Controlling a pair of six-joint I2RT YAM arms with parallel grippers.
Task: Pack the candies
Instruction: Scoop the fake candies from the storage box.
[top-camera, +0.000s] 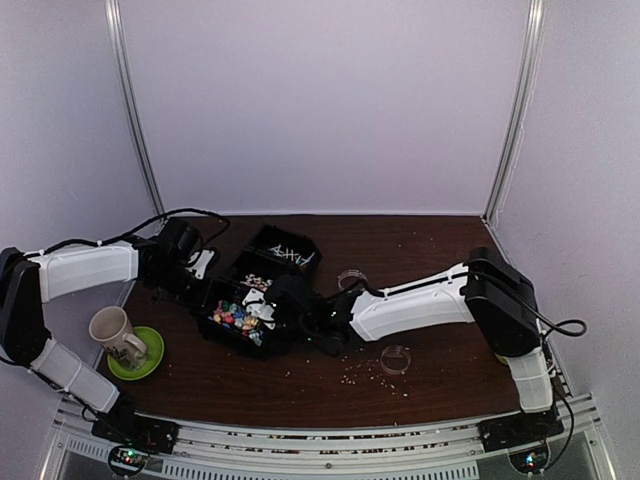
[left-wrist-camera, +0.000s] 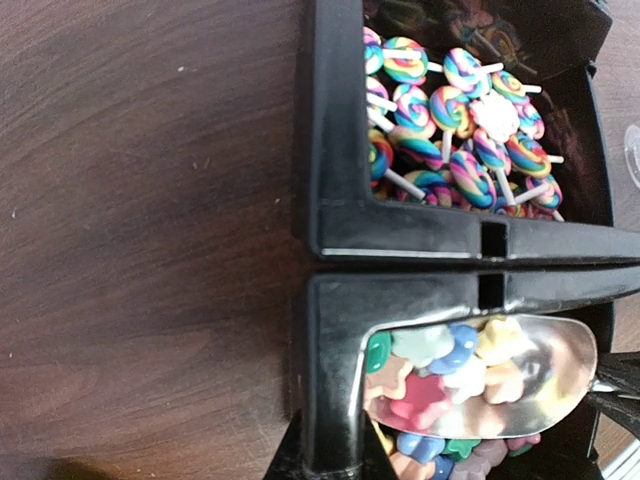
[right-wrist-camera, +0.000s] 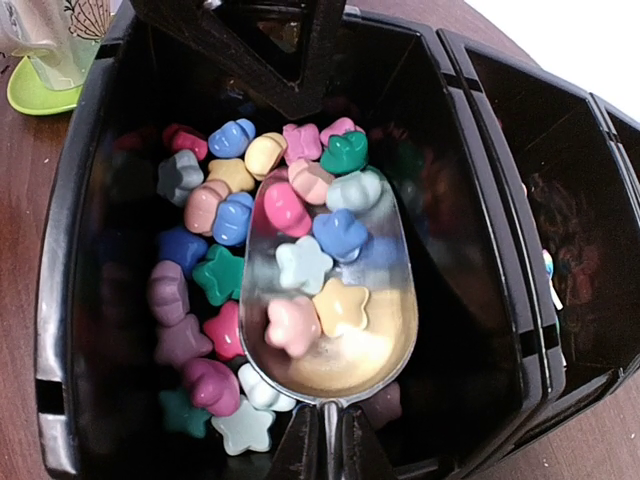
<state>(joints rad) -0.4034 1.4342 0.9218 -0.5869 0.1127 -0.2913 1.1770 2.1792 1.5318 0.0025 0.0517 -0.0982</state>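
Star-shaped candies (right-wrist-camera: 215, 275) in many colours fill the nearest black bin (right-wrist-camera: 70, 250). A metal scoop (right-wrist-camera: 335, 340) lies tilted in that bin with several stars in its bowl. My right gripper (right-wrist-camera: 332, 448) is shut on the scoop's thin handle. The scoop (left-wrist-camera: 520, 385) also shows in the left wrist view, loaded with stars. My left gripper (left-wrist-camera: 330, 458) is shut on the star bin's wall (left-wrist-camera: 335, 350). In the neighbouring bin lie swirled lollipop candies (left-wrist-camera: 450, 140). From above, the left gripper (top-camera: 195, 270) and right gripper (top-camera: 278, 310) meet at the star bin (top-camera: 238, 320).
A third bin (top-camera: 285, 250) at the back holds white stick pieces. A cup (top-camera: 113, 330) stands on a green saucer (top-camera: 148, 358) at the left. Two small clear containers (top-camera: 352, 280) (top-camera: 396, 358) sit right of the bins. Pale crumbs (top-camera: 365, 375) dot the brown table.
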